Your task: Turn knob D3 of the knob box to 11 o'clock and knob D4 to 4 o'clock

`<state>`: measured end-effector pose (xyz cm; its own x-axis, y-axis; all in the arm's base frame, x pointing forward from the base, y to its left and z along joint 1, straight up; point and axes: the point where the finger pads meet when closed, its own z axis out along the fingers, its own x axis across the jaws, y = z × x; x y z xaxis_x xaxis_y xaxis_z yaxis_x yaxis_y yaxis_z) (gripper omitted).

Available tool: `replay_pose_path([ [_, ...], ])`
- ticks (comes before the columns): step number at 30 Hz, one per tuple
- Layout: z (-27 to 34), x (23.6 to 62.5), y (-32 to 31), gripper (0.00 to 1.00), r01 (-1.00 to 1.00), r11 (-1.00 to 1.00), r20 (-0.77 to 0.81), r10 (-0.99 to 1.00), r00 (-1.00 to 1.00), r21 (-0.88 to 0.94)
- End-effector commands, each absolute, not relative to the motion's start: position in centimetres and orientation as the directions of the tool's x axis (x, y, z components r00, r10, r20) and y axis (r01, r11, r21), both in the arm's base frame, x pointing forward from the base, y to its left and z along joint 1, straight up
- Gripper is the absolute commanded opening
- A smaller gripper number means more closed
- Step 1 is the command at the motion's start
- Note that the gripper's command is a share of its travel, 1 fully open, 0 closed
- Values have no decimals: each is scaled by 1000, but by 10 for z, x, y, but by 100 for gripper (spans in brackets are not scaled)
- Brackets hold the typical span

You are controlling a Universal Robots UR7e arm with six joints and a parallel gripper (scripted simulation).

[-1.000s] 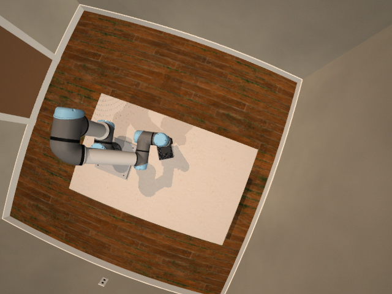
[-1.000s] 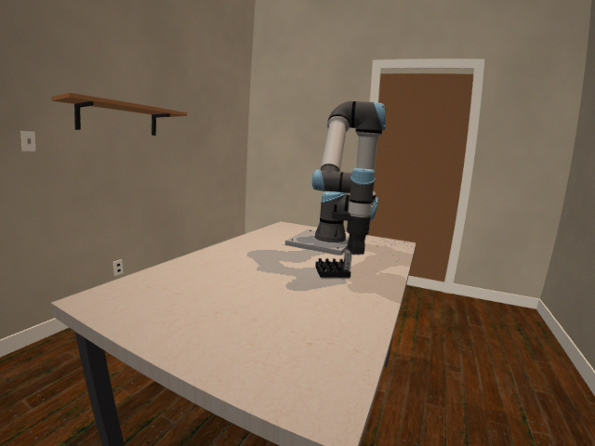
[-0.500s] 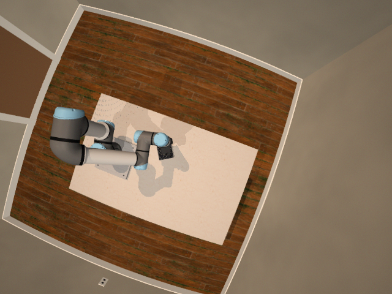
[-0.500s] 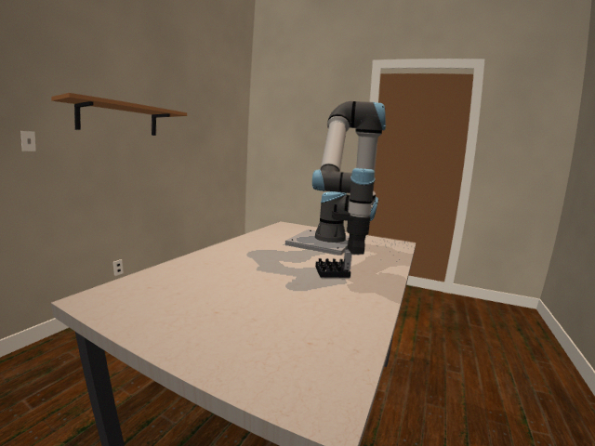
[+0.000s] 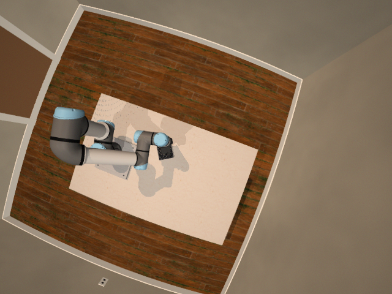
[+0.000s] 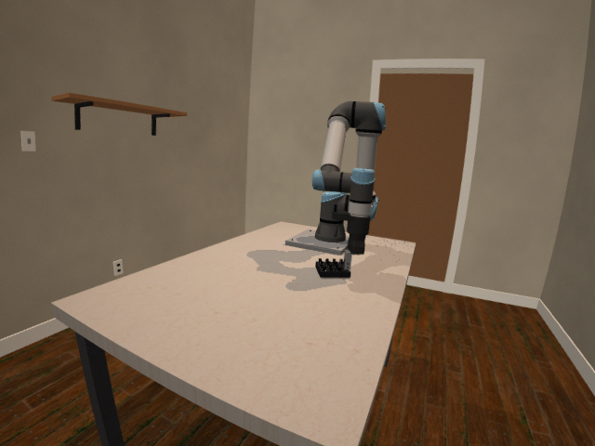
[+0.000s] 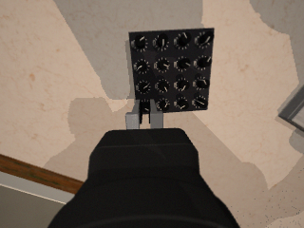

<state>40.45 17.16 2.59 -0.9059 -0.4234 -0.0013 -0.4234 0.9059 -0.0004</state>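
Note:
The black knob box (image 5: 165, 156) (image 6: 328, 270) (image 7: 172, 71) stands on the table (image 5: 190, 196) (image 6: 216, 326) close to the arm's base. In the wrist view it shows sixteen knobs with white lines; the printed names are too small to read. My gripper (image 7: 144, 106) (image 6: 347, 262) points straight down at the corner of the box nearest the wrist camera. Its two grey fingers stand close on either side of the corner knob (image 7: 144, 106), which is at the bottom left of the box in the wrist view. The fingers hide most of that knob and its line.
The arm's grey base plate (image 5: 122, 172) (image 6: 307, 242) (image 7: 295, 111) lies just beside the box. The table edge (image 7: 33, 172) is near, behind the gripper in the wrist view. A door and a wall shelf are far off.

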Motion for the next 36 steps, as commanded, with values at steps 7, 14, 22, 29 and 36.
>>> replay_pose_path([
  [7, 25, 404, 172, 30, -411, 912, 1, -411, -912, 0],
  [14, 25, 405, 172, 30, -391, 920, 0, -391, -920, 0],
  [22, 26, 405, 173, 30, -334, 943, -2, -334, -943, -1],
  [29, 26, 405, 172, 30, -280, 960, -2, -280, -960, -1],
  [36, 26, 405, 172, 30, -180, 984, -2, -180, -984, -1],
])
